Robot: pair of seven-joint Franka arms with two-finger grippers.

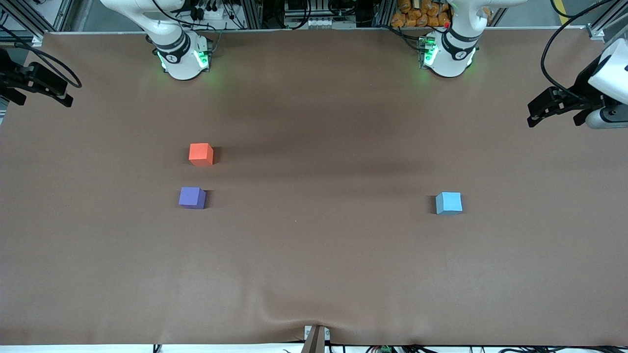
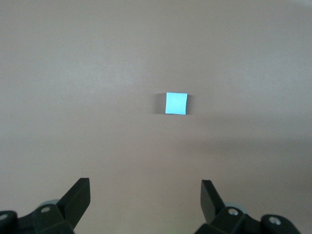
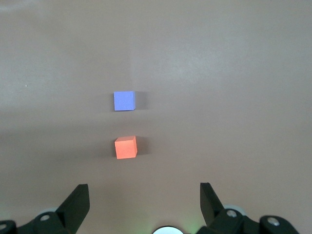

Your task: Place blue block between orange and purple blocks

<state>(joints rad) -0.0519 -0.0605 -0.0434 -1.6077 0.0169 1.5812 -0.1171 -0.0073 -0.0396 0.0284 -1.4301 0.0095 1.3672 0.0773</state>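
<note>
The brown surface (image 1: 314, 255) fills almost all of the front view, its nearest edge rumpled at the middle. Both arms are cut off by the frame: only the bases at the top and the wrists at the two sides show. No brand or writing can be read anywhere.

The left claw (image 1: 538, 112) hangs above the surface's edge at the left arm's end, dark and partly cropped. In the left wrist view the left claw (image 2: 145, 195) is released, its two black fingers (image 2: 78, 197) spread wide with nothing between them. The right claw (image 1: 51, 93) hangs above the edge at the right arm's end; the right wrist view shows the right claw (image 3: 144, 197) spread apart and empty as well.

The blue block (image 1: 449, 203) lies on the surface toward the left arm's end, well apart from the left claw and nearer the front camera than that arm's base. The left wrist view shows the blue block (image 2: 176, 103) ahead of the spread fingers, untouched.

The orange block (image 1: 201, 154) and purple block (image 1: 192, 197) sit near each other toward the right arm's end, a gap between them, the purple nearer the front camera. The right wrist view shows the orange block (image 3: 126, 147) and purple block (image 3: 124, 101) too.
</note>
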